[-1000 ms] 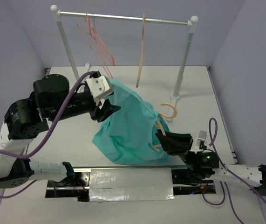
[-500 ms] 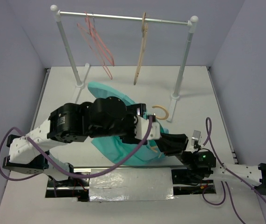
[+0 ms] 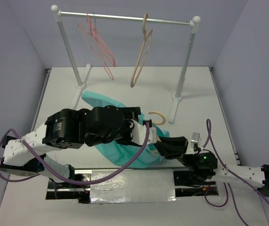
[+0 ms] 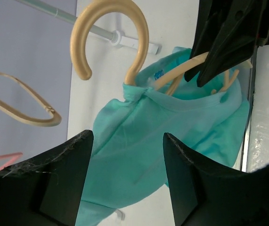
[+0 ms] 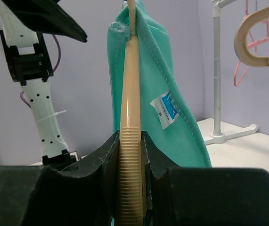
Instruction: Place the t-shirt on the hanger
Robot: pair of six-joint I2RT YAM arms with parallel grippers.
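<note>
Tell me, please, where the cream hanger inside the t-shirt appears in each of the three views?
Top external: only the hanger hook and bits of the body show, right of centre, beside the left arm's wrist.
Left wrist: upper centre, the hook rising from the shirt's collar.
Right wrist: centre, seen edge-on, clamped in the right gripper.
Shared landmark: the teal t-shirt draped over it.

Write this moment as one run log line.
left gripper: open, empty | right gripper: shut on hanger | t-shirt: over hanger
</note>
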